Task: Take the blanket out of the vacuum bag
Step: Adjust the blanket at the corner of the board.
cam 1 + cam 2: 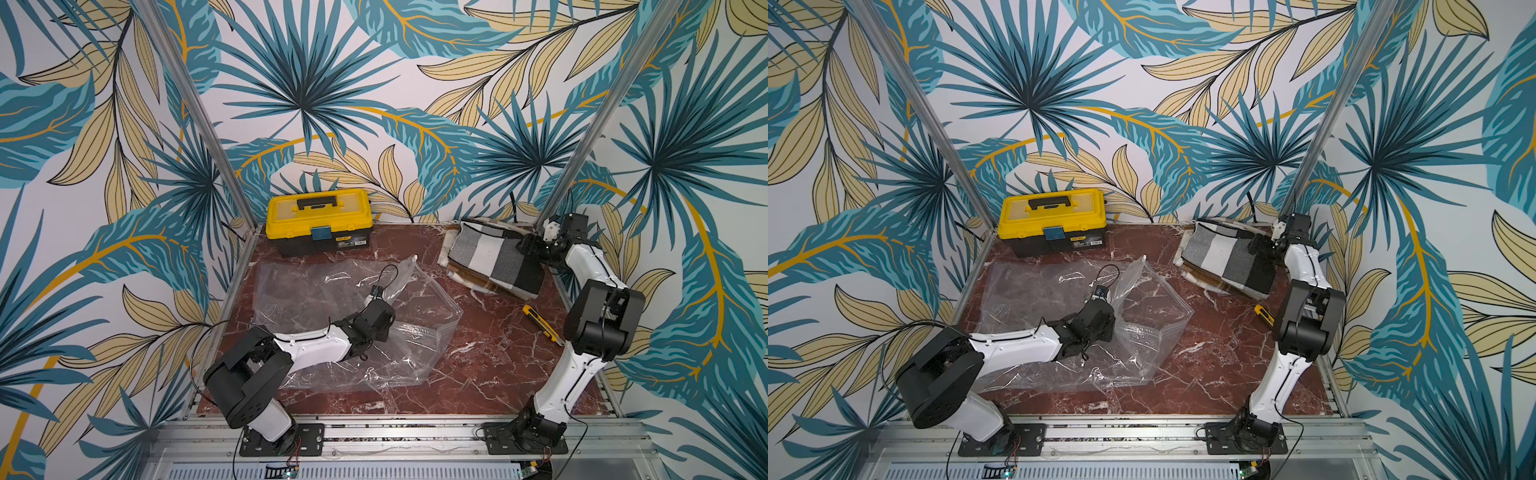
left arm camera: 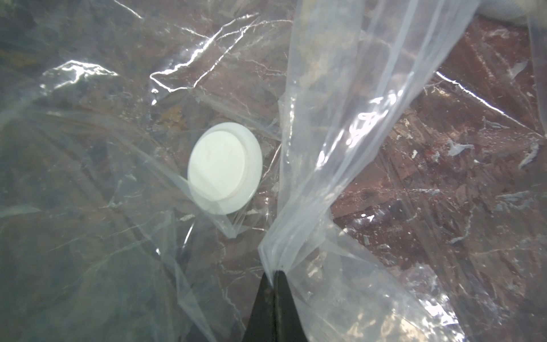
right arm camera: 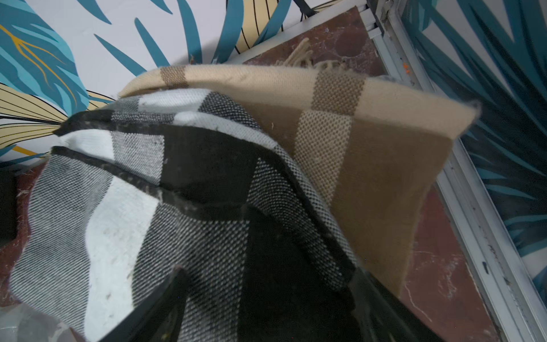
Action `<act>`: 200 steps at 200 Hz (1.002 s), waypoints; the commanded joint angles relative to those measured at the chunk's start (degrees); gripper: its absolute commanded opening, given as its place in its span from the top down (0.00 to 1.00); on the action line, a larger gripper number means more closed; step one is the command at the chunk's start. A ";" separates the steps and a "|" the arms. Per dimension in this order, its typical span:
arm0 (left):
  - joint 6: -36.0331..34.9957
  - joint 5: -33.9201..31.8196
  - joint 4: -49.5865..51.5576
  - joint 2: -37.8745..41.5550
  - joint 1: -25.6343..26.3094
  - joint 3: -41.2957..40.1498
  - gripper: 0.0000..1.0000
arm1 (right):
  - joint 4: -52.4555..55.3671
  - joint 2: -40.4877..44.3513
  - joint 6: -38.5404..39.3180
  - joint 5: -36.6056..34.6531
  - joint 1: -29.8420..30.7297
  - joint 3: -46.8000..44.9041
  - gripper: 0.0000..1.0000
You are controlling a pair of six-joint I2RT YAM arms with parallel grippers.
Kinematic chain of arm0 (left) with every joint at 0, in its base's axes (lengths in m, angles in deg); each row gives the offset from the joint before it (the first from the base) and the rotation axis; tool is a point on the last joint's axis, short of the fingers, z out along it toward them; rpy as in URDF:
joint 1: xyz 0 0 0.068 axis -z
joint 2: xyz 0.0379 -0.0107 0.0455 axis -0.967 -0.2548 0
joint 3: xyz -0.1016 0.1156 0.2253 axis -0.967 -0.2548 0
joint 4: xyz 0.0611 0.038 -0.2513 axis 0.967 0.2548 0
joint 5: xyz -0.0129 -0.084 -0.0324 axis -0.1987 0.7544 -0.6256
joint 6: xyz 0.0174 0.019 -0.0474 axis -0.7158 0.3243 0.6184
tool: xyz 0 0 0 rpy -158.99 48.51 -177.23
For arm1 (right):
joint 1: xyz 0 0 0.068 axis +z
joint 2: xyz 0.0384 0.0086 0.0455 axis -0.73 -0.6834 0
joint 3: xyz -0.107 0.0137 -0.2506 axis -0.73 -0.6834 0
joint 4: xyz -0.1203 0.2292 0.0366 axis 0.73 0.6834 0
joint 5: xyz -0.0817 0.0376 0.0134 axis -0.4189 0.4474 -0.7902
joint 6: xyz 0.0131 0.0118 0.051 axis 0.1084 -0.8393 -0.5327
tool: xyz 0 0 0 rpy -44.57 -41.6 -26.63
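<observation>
Left jaws tight on vacuum bag [image 2: 325,133]

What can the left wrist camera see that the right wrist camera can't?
Only the left wrist view shows the round white valve and the left gripper pinched shut on a fold of the vacuum bag. Only the right wrist view shows the black-and-white checked blanket, a tan cloth, the leafy wall and the right gripper, open. Both show the red marble table.
</observation>
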 commanded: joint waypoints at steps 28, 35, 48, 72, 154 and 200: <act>0.17 0.34 0.97 -0.33 0.25 1.82 1.00 | -4.96 -0.13 -8.47 3.04 -3.31 -0.32 0.14; 0.25 0.35 0.82 -0.55 0.25 1.82 1.00 | -7.88 -0.01 -12.04 6.56 -4.51 -1.73 0.15; 0.25 0.66 0.69 -1.06 0.23 1.91 1.00 | -14.85 -0.22 -18.77 11.90 -6.61 -4.52 0.18; 0.44 0.84 0.42 -1.37 0.25 1.83 1.00 | -18.80 -2.54 -24.03 14.88 -8.25 -5.08 0.25; -0.18 0.71 -0.63 -3.35 0.26 2.15 1.00 | -14.93 -5.14 -23.90 17.13 -7.39 -1.15 0.38; -0.39 0.38 -0.80 -3.29 0.18 2.04 1.00 | -8.68 -7.59 -23.10 16.97 -6.61 1.62 0.44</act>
